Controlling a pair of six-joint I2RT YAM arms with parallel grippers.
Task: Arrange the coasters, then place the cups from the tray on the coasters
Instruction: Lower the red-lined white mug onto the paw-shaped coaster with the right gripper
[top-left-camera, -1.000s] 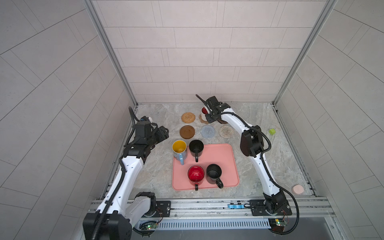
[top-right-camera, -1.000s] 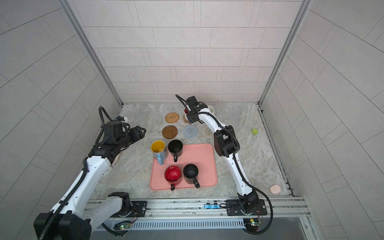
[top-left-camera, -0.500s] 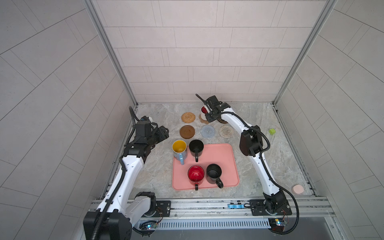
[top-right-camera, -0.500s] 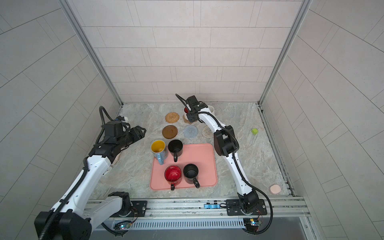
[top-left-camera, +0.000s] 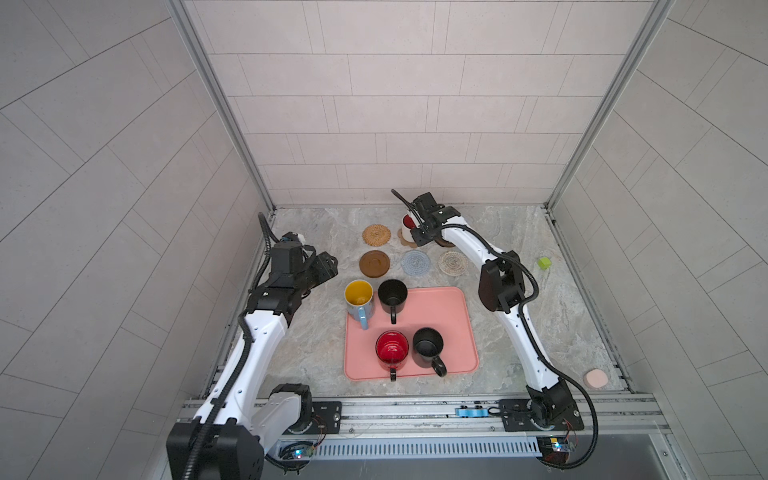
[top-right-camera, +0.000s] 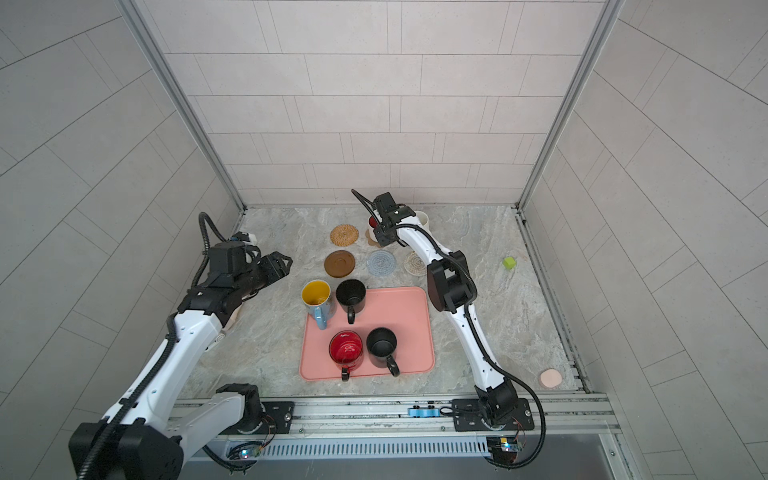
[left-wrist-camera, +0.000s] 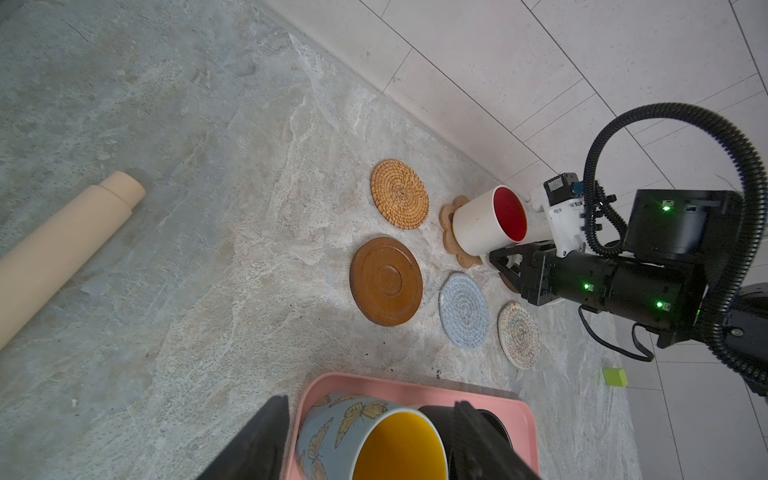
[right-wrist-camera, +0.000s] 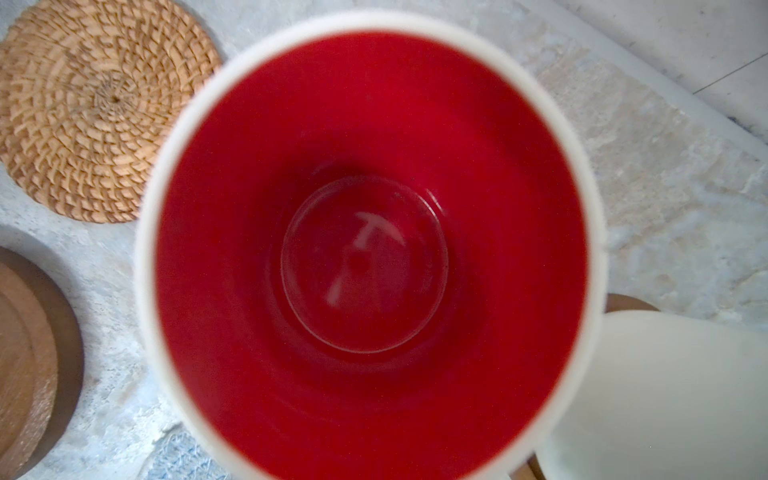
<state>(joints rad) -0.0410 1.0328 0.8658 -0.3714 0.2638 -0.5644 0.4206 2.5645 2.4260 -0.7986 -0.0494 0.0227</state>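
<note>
While the right tool (top-left-camera: 414, 237) reaches to the far edge of the marble table (top-left-camera: 307, 232), its jaws stand narrow at the handle side of the white mug with red inside (top-left-camera: 406, 222). The left wrist view shows a white sliver between its fingers (left-wrist-camera: 500, 254), so we read it as clamped on the handle. That mug stands upright on the tan paw-shaped coaster (top-left-camera: 401, 240). It is in the far row, between the woven rattan coaster (top-left-camera: 376, 235) and the plain white mug (top-right-camera: 421, 217). The plain white mug sits on a dark brown disc (right-wrist-camera: 631, 301), of which we see only a sliver.

One row nearer lie the bare dark brown wooden coaster (top-left-camera: 374, 263), the grey-blue crochet coaster (top-left-camera: 415, 262) and the whitish crochet coaster (top-left-camera: 452, 262).

The pink tray (top-left-camera: 451, 320) lies toward the near edge, about midway across the table. On it, the light blue butterfly mug with yellow inside (top-left-camera: 359, 297) stands at the far left corner, with the far black mug (top-left-camera: 392, 295) just beside it. The red mug (top-left-camera: 392, 349) and the near black mug (top-left-camera: 428, 347) stand side by side toward the tray's near edge.

Our left tool (top-left-camera: 330, 269) hovers above the table by the left edge, jaws wide and holding nothing.

A beige cylinder (left-wrist-camera: 62, 245) lies on its side near the left edge. We see a green cube (top-left-camera: 543, 262) near the right edge and a pale pink puck (top-left-camera: 595, 378) at the near right corner.
</note>
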